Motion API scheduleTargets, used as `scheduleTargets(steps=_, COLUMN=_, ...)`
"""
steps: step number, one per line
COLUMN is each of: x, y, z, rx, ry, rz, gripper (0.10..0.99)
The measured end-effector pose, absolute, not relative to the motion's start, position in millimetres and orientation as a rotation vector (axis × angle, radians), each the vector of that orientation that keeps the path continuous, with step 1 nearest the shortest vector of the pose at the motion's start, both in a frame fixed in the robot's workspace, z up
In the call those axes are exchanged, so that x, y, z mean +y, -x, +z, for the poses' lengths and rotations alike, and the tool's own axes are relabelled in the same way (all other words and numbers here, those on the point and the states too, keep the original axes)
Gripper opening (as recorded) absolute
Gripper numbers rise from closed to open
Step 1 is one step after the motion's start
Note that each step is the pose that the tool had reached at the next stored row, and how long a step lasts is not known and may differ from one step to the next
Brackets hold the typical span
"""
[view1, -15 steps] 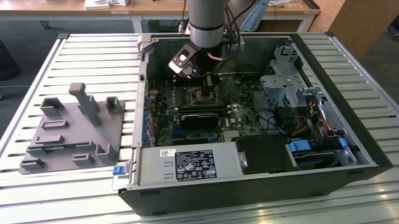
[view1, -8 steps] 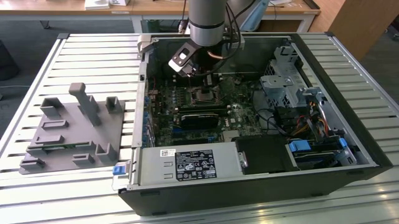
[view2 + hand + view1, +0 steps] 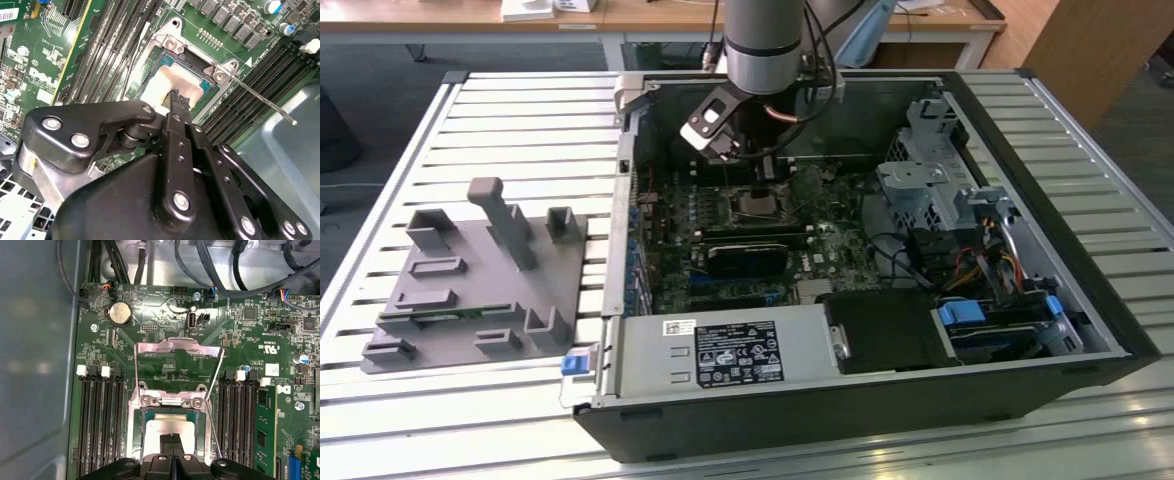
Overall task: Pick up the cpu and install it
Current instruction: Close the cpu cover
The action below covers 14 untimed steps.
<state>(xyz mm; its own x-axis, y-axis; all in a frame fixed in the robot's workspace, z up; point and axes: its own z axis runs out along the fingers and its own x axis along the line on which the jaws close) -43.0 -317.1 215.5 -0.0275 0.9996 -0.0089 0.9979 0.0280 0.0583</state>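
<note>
My pincer [image 3: 172, 438] fully closed, fingers pressed together and gripping nothing, tips directly above the middle of the cpu [image 3: 156, 428], cpu lying flat in the open socket [image 3: 170, 400]

The exterior view looks down from high and well apart into the open black metal computer case [image 3: 854, 420], while both wrist views, very near, face past the black gripper [image 3: 176, 96] onto the green motherboard [image 3: 165, 320] and its silver socket frame [image 3: 172, 400], shared with the exterior view.

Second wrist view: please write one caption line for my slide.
Closed gripper poised over the cpu lying in the open motherboard socket.
</note>
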Motion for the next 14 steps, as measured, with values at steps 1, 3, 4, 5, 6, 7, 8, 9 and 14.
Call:
scheduleTargets(steps=1, x=-317.1, y=43.0, z=216.4, rx=2.218, ry=-2.157, rz=0.055, gripper=0.106)
scheduleTargets(steps=3, x=-317.1, y=43.0, z=218.2, rx=2.218, ry=-2.157, rz=0.055, gripper=0.106)
scheduleTargets(steps=4, x=-317.1, y=43.0, z=219.6, rx=2.218, ry=-2.157, rz=0.055, gripper=0.106)
scheduleTargets(steps=5, x=-317.1, y=43.0, z=221.2, rx=2.218, ry=-2.157, rz=0.055, gripper=0.106)
scheduleTargets(steps=6, x=-317.1, y=43.0, z=222.4, rx=2.218, ry=-2.157, rz=0.055, gripper=0.106)
scheduleTargets(steps=7, x=-317.1, y=43.0, z=223.4, rx=2.218, ry=-2.157, rz=0.055, gripper=0.106)
scheduleTargets(steps=8, x=-317.1, y=43.0, z=224.5, rx=2.218, ry=-2.157, rz=0.055, gripper=0.106)
scheduleTargets(steps=9, x=-317.1, y=43.0, z=225.5, rx=2.218, ry=-2.157, rz=0.055, gripper=0.106)
scheduleTargets(steps=14, x=-317.0, y=43.0, z=228.8, rx=2.218, ry=-2.157, rz=0.055, gripper=0.106)
